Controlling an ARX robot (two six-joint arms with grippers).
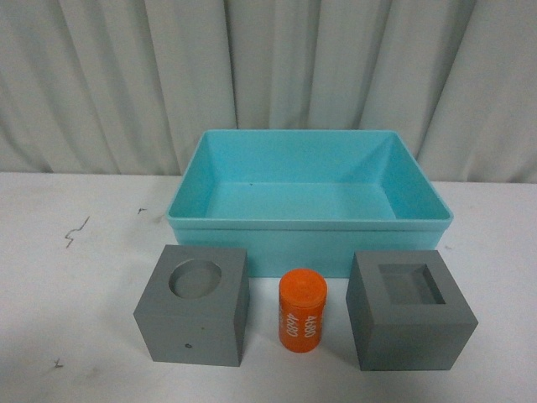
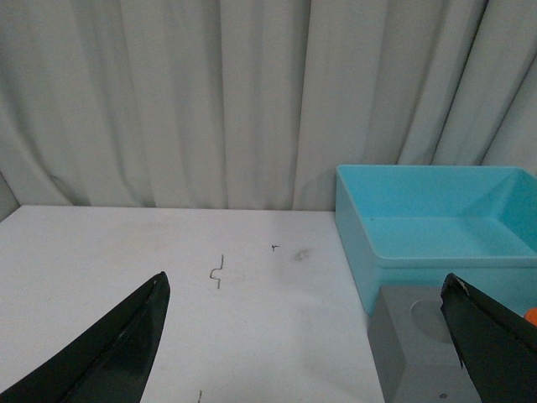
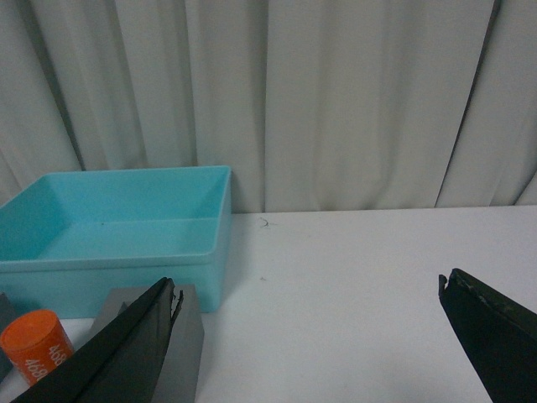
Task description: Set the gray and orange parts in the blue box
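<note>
I'm seeing round-recess cube, orange cylinder, square-recess cube sitting just in front of blue box, cylinder between; I'm holding left tool, right tool spread wide.

Pale pleated curtain hanging across the whole back. White tabletop below, scuffed with small dark marks toward the left. Soft, even light.

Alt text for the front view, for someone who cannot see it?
An empty light-blue box stands on a white table before a curtain. In front of it, left to right: a gray cube with a round recess, an upright orange cylinder, a gray cube with a square recess.
</note>
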